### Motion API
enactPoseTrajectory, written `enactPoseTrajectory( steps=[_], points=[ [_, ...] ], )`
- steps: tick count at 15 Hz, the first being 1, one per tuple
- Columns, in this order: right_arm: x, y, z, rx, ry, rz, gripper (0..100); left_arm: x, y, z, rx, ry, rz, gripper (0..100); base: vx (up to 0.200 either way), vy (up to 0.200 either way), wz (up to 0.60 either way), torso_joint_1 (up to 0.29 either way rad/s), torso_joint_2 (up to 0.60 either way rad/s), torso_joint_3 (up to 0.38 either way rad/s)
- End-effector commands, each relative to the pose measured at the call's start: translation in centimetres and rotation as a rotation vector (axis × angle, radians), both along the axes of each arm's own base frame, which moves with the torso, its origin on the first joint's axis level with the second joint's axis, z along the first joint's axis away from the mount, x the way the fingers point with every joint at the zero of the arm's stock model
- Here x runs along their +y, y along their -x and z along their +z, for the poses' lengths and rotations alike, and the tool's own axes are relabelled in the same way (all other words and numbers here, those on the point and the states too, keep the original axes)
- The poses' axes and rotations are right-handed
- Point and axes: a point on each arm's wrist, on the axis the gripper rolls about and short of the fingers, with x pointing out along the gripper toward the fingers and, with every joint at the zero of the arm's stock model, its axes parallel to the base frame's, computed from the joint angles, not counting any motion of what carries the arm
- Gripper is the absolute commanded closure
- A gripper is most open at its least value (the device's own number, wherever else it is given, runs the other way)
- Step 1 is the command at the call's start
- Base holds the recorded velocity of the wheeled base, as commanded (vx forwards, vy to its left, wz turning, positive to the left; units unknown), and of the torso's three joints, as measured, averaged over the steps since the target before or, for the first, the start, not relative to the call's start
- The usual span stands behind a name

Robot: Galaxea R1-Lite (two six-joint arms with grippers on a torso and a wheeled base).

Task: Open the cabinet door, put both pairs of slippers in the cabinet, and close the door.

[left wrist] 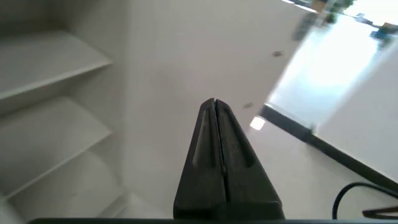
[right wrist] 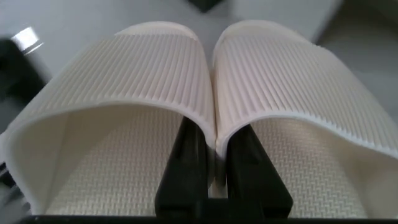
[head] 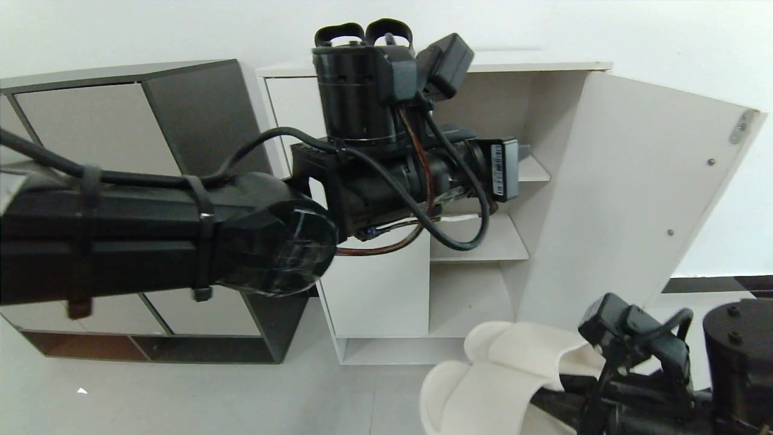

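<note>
Cabinet (head: 374,290), white and set against the wall, is the largest thing here, and its door (head: 628,199) already stands swung wide on the cabinet's right side, so step 1 of the task looks done. A darker unit (head: 199,115) stands just beside the cabinet on its left. The left arm (head: 151,235) is raised in front of the cabinet's open half and covers much of the interior. Past it, the shelves (head: 483,241) inside the cabinet can be made out. 1 pair of cream slippers (head: 495,374) hangs low and in front of the cabinet, below the open door and well short of the shelves. The 2 slippers lie side by side, toes toward the cabinet. The right claw (right wrist: 216,146) is clamped on them, 1 finger inside each slipper, pinching their inner edges together. The left claw (left wrist: 214,109) is closed tight with nothing between its fingers, and it points past the cabinet's shelves toward the inner face of the door. As I judge it, the held pair has yet to go in and the door has yet to be closed. The other pair, a black one, sits on top of the cabinet, not inside it.
</note>
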Motion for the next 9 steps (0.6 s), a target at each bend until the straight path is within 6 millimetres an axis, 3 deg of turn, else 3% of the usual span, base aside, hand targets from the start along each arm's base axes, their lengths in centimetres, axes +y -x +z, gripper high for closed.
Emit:
enactPoseTrajectory(
  steps=[1, 2, 3, 4, 7, 9],
  points=[
    [0.7, -3.5, 0.5, -0.009, -0.012, -0.182, 100, 8.1, 4.3, 2.8, -0.02, -0.002, 0.212, 100, 0.0, 0.0, 0.0, 0.0, 0.0, 0.0],
    [1.0, -4.4, 0.9, -0.009, -0.037, -0.26, 100, 11.3, 6.4, 3.1, -0.008, -0.024, 0.375, 100, 0.0, 0.0, 0.0, 0.0, 0.0, 0.0],
    [1.2, -4.9, 1.1, -0.016, -0.046, -0.305, 100, 13.2, 7.7, 3.1, 0.003, -0.03, 0.477, 100, 0.0, 0.0, 0.0, 0.0, 0.0, 0.0],
    [1.6, -6.3, 1.2, -0.052, -0.03, -0.443, 100, 18.6, 12.0, 2.5, 0.026, -0.037, 0.741, 100, 0.0, 0.0, 0.0, 0.0, 0.0, 0.0],
    [2.0, -7.2, 1.0, -0.093, -0.022, -0.533, 100, 26.3, 20.7, -2.5, 0.047, -0.073, 1.082, 100, 0.0, 0.0, 0.0, 0.0, 0.0, 0.0],
    [1.8, -7.0, 0.9, -0.094, -0.02, -0.532, 100, 28.2, 25.3, -7.9, 0.028, -0.136, 1.287, 100, 0.0, 0.0, 0.0, 0.0, 0.0, 0.0]
  ],
)
